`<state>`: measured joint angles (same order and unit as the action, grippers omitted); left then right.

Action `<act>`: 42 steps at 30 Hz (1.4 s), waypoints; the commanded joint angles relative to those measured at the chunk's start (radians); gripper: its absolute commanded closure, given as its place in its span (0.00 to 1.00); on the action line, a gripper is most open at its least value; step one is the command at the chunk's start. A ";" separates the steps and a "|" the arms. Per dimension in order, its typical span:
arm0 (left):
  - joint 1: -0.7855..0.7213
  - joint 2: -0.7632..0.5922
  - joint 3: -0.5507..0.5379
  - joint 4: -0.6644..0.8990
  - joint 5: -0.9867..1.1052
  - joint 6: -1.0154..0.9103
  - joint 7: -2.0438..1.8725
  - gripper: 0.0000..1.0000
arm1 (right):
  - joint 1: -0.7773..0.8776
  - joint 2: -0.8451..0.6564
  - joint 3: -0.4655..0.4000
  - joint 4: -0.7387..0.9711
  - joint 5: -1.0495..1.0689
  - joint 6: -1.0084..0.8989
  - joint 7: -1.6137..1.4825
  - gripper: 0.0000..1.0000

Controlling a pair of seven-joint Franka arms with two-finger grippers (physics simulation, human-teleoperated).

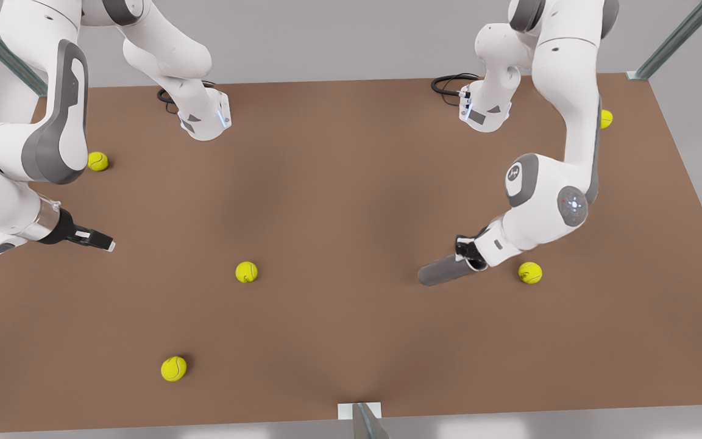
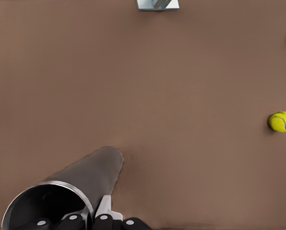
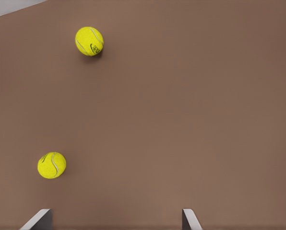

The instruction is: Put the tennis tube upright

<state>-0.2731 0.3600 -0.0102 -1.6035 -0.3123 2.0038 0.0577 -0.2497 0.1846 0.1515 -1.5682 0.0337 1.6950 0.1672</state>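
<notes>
**Tube gripped at its open end, the tip-up to come**

Over on the front view's left, the right hand (image 1: 105, 241) hangs just above the brown tabletop (image 1: 339, 201) and waits, well apart from the action. In its own wrist view the two fingertips (image 3: 191, 219) stand wide apart with bare tabletop between them, holding nothing. Tennis balls are scattered about: one near that arm's elbow (image 1: 97, 161), one mid-table (image 1: 246, 271), one nearer the front edge (image 1: 173, 368).

Now across to the front view's right, where the work is. The tennis tube (image 1: 445, 270) is held steeply tilted, open end up, its closed end pointing toward mid-table. The left hand (image 1: 467, 253) is clamped on its open, dark-rimmed end; the left wrist view shows the fingers (image 2: 104, 211) tight against the rim of the tube (image 2: 88, 175).

To do this well, I'd say pivot about the closed end, swinging the rim up in a smooth arc, with a firm grip so the slick metal doesn't twist. Watch the tennis ball (image 1: 529, 272) just beside the wrist.
</notes>
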 commanded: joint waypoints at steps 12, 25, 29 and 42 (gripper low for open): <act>-0.006 0.034 -0.004 0.000 0.322 -0.051 -0.499 0.79 | 0.000 -0.001 0.000 0.000 0.002 0.002 0.002 0.00; -0.006 0.037 -0.008 0.000 0.311 -0.039 -0.483 0.00 | -0.002 -0.001 0.000 0.000 0.002 0.000 0.002 0.00; -0.006 0.036 -0.011 0.000 0.311 -0.053 -0.481 0.00 | -0.002 -0.001 0.000 -0.001 0.002 0.000 0.002 0.00; 0.008 -0.394 0.056 -0.121 0.288 -0.379 -0.052 0.00 | 0.001 -0.001 0.000 0.002 0.002 0.002 0.006 0.00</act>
<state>-0.1470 -0.0156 0.0448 -1.7075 -0.0319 1.6907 -0.2176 -0.2485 0.1851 0.1515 -1.5667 0.0346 1.6965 0.1696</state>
